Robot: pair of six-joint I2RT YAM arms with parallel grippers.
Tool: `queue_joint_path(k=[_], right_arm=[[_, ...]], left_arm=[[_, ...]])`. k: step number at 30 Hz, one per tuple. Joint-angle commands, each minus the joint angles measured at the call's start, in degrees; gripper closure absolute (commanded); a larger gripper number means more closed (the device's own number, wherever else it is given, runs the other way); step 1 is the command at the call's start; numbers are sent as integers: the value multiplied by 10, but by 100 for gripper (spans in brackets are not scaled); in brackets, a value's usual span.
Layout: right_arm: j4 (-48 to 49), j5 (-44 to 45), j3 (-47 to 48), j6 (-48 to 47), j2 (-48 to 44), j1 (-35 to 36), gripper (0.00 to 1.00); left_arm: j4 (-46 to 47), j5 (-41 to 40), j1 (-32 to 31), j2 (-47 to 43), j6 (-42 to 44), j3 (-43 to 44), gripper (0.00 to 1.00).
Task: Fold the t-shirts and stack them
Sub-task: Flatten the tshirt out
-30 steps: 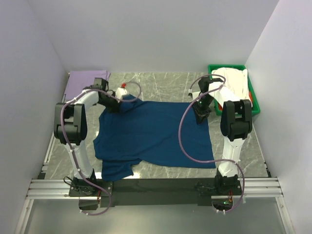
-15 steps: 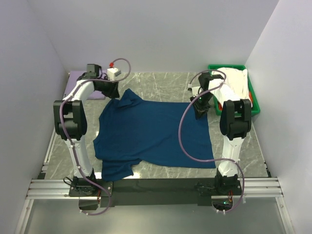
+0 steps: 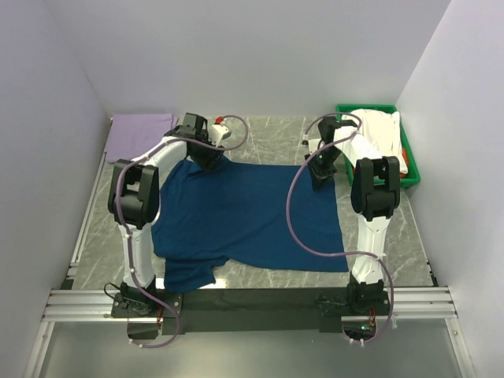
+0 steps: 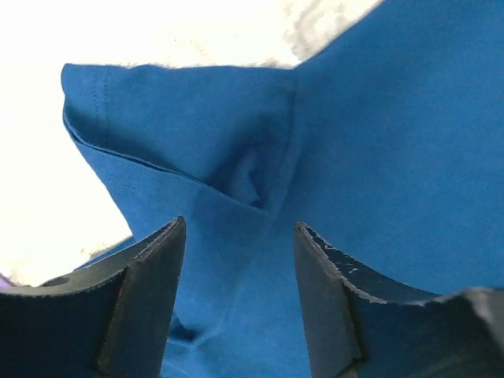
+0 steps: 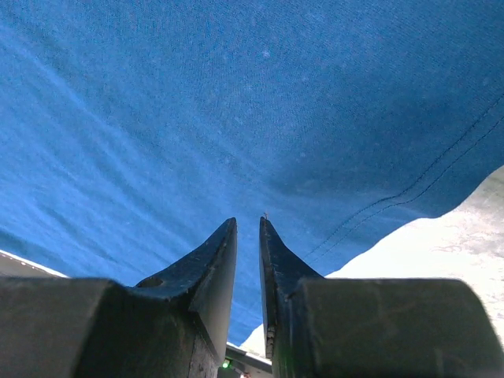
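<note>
Since the navy blue t-shirt (image 3: 252,216) lies flat across the middle of the marble table (image 3: 268,130), your next move depends on how it is oriented. Its long axis runs side to side, with the neck and both sleeves towards the left arm and the hem (image 3: 340,228) towards the right arm.

Your left gripper (image 3: 206,153) hangs over the far sleeve (image 4: 181,118). Its jaws are spread wide and hold nothing. In the left wrist view the sleeve's armpit crease sits just ahead of the gap, so the cloth is below and slightly forward of the fingers.

Your right gripper (image 3: 319,175) is at the far hem corner, and each arm is nearest its own far corner of the shirt. Its jaws are drawn almost together with only a sliver between them. You can see blue cloth beyond the tips, but the right wrist view doesn't show whether any of it is pinched.

I'd judge that the far edge is the line to take hold of, from sleeve to hem corner.

The lavender t-shirt (image 3: 140,132) lies close by at the far left. The white t-shirt (image 3: 376,126) lies in the green bin (image 3: 411,169).
</note>
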Motion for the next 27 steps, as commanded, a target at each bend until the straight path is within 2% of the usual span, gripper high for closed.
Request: queue_joint_path(k=[1,5,9,12,16,17,20,24,25,26,27], right_arm=[[5,-10,21,8,6,-3,75],[7,-9,13,8,3,-3,75],[8,-7,6,7,-1,-4,75],[9,-7,3,7,-3,-4,75],[9,-9,2,7,-2,-4,75],[9,-9,0,7,-3,-3,75],[7,-9,2,6,-1,-3,75],[4,-10,6,6,0,-3,75],[3,-10,6,6,1,-3,75],[4,-10,7,6,1,-3,75],[3,-10,10,6,2,-3,75]], left_arm=[[22,-84,-8,22,-6,27,39],[21,-125,-10,42,-5,49,45],[42,-127,-2,24,-8,45,62],[40,-100,11,13,-4,46,65],[25,-62,33,13,-8,66,62],[20,-57,41,16,-7,72,70],[14,-40,56,30,-15,95,84],[-1,-15,68,51,-16,135,83],[-5,-9,70,54,-9,148,86],[-5,-6,74,56,-10,153,97],[-7,-7,75,64,-8,157,99]])
